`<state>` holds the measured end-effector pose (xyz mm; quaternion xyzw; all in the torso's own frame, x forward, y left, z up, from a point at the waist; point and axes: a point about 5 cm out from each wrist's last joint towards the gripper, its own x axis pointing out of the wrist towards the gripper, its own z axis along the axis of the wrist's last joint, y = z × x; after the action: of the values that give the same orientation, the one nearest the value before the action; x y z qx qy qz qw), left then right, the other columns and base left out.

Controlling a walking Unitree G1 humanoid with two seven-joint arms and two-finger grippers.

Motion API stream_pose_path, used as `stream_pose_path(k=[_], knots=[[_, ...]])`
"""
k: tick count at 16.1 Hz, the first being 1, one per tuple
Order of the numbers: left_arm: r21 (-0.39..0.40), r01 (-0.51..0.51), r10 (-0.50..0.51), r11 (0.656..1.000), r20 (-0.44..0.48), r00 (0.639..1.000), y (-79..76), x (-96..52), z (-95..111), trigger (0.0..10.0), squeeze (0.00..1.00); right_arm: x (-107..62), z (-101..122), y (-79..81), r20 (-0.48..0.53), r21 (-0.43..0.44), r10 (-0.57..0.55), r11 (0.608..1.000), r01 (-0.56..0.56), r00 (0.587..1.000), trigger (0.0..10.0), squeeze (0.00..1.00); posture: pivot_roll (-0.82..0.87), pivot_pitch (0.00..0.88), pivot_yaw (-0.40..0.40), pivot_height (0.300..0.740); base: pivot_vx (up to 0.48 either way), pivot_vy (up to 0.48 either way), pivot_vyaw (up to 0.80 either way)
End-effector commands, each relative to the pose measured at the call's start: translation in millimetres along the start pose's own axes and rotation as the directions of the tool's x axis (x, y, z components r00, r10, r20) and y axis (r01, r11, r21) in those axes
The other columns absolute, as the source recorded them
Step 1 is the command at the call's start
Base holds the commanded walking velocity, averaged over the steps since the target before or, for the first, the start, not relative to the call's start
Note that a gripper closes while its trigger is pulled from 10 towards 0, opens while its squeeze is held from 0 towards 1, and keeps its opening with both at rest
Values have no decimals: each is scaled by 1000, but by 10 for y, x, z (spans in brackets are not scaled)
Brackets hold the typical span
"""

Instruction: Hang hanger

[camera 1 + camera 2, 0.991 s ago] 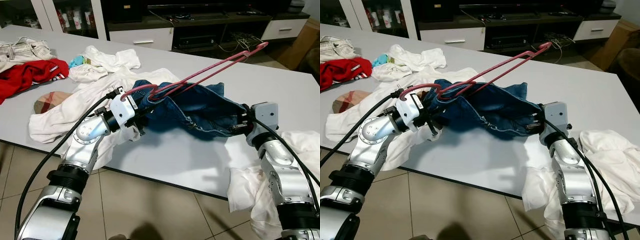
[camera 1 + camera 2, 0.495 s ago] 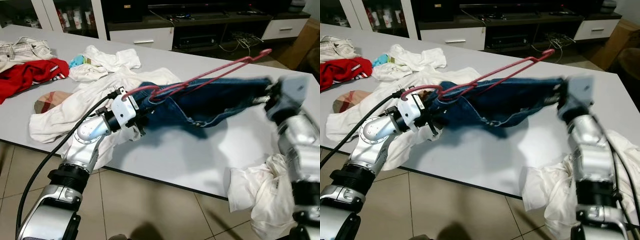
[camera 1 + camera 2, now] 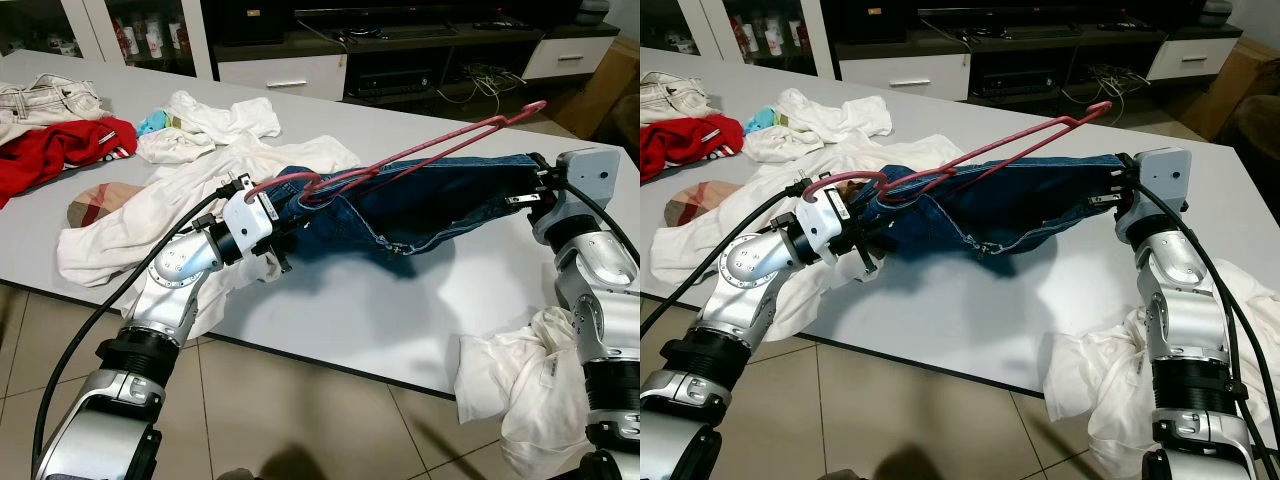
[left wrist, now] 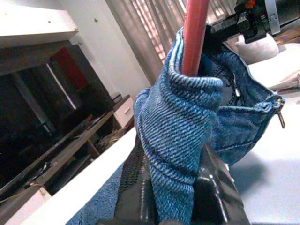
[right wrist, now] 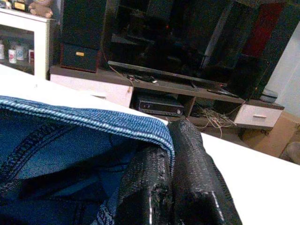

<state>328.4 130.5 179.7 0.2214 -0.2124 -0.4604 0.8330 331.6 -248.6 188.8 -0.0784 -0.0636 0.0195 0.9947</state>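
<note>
Left eye view: we hold denim jeans (image 3: 420,200) taut above the grey table (image 3: 330,300). Pink hanger (image 3: 400,157) rides atop them. Left gripper (image 3: 283,232) clamps hanger and denim together; right gripper (image 3: 528,185) pinches the waistband. Overstretching risks that waistband slipping free, or the hanger popping out.

My left hand (image 3: 283,232) buried in jeans (image 3: 420,205) folds, fingertips hidden. Hanger (image 3: 420,152) lower bar lost inside denim. My right hand (image 3: 527,183) fingertips pinching waistband edge. White garment (image 3: 530,380) at tabletop (image 3: 350,310) corner cut by frame edge. Red cloth (image 3: 50,150) cropped at left edge.
</note>
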Motion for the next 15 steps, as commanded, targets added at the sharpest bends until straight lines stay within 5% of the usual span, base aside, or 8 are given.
stream_pose_path(k=[1,8,9,10,11,12,15], knots=[[23,-2,2,1000,21,1000,50,9,61,0,0,-17,1,-85,-4,13,-35,999,35,999,0,0,-71,0,-26,740,0,0,0],[20,7,-7,1000,23,1000,38,5,60,0,0,2,27,-102,-1,19,-28,999,28,1000,0,0,-71,0,-26,740,0,0,0],[8,32,-32,999,-3,999,-50,8,1,3608,0,20,39,90,-3,33,64,997,-64,998,10000,0,-65,0,-26,740,0,0,0],[-35,37,-38,999,-30,999,-164,29,-79,4314,0,4,27,400,-4,52,189,981,-188,982,10000,0,-65,0,-26,740,0,0,0],[-35,37,-38,999,-30,999,-164,29,-79,4314,0,4,27,400,-4,52,189,981,-188,982,10000,0,-65,0,-26,740,0,0,0],[-119,10,-13,993,-30,999,-265,83,-131,8275,0,-49,-38,621,-2,69,228,971,-228,974,10000,0,-77,0,-13,740,0,0,0],[-193,32,-42,981,-49,998,-445,107,-222,10000,0,-65,-71,709,6,75,207,975,-207,978,10000,0,-80,0,-9,740,0,0,0]])
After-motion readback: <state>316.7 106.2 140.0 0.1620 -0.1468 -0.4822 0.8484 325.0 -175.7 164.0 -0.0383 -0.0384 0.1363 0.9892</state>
